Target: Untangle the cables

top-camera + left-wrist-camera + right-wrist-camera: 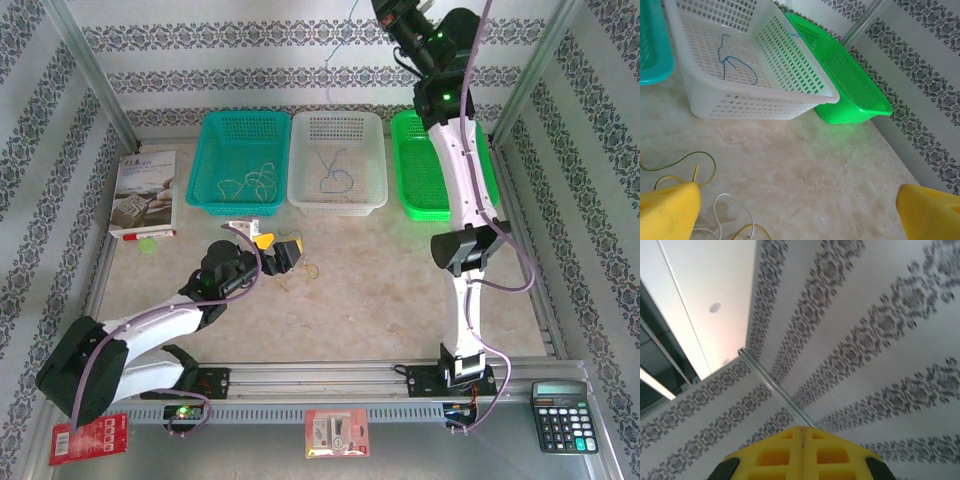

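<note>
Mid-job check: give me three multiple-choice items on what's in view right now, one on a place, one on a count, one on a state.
1. Where does the blue cable lie?
A. in the white basket
B. on the book
C. beside the calculator

2. How many baskets stand in a row?
A. two
B. three
C. four

3. How do the left fingers stand?
A. shut on a cable
B. open, holding nothing
C. shut on nothing

Answers:
1 A, its loops lie on the white mesh floor.
2 B, the teal basket, the white one and the green basket sit side by side.
3 B, the two yellow fingers sit far apart with nothing gripped between them.
</note>
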Controlling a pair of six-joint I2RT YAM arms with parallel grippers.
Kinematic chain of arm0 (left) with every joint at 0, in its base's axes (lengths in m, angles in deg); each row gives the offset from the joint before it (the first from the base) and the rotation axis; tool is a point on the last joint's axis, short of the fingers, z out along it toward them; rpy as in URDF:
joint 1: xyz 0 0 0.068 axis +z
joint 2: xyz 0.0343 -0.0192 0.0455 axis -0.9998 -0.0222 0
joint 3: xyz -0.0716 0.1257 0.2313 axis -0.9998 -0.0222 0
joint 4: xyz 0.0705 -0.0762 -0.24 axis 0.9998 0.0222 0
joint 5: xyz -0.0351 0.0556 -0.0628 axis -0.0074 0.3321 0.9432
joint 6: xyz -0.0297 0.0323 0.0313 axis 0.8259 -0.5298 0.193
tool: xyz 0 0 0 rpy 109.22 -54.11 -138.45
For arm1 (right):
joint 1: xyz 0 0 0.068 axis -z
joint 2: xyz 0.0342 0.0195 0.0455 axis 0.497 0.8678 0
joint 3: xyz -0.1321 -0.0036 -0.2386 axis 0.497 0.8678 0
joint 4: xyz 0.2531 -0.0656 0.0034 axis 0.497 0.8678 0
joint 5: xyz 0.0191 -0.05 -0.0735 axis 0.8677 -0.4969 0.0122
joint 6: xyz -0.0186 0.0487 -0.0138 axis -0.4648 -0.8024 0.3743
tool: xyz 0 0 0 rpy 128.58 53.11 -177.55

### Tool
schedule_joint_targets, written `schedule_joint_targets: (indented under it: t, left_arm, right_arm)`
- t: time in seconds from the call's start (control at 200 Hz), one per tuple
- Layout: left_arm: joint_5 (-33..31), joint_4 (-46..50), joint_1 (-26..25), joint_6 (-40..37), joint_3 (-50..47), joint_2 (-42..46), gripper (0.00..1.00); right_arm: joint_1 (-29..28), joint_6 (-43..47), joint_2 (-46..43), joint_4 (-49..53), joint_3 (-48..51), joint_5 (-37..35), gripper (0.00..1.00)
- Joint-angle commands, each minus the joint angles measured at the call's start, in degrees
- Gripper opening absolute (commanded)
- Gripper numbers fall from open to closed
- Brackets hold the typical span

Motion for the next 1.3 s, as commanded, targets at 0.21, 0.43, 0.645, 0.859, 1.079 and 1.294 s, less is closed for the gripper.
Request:
schedule_joint_targets:
  t: [0.21, 0.43, 0.645, 0.859, 1.079, 1.294]
  left_arm:
    - [-6.02, 9.69, -0.59, 1.38, 1.51, 7.59, 1.0]
    - [-8.16, 12.96, -0.59, 1.3, 1.15, 12.55, 1.0]
    - [-7.46, 15.42, -0.58, 2.07, 2.19, 12.99, 1.0]
    - [-6.26, 22.72, -0.57, 1.31, 5.22, 13.15, 1.0]
    - [-6.68, 25.6, -0.55, 1.48, 6.33, 12.92, 1.0]
    - [-8.39, 30.64, -0.49, 3.0, 6.87, 12.83, 1.0]
  right_arm:
    - [-1.86, 12.54, -11.36, -8.1, 35.01, 0.59, 0.0]
    - [-2.4, 19.44, -16.77, -7.9, 55.13, -2.54, 0.0]
    - [-5.28, 26.74, -15.4, 1.76, 62.01, -5.57, 0.22]
    - [-7.87, 36.18, -19.16, 14.73, 61.14, -17.99, 0.68]
    - [-9.22, 36.69, -26.52, 15.49, 63.8, -17.22, 0.64]
    - [-14.54, 35.09, -35.45, 11.52, 74.98, -15.48, 0.59]
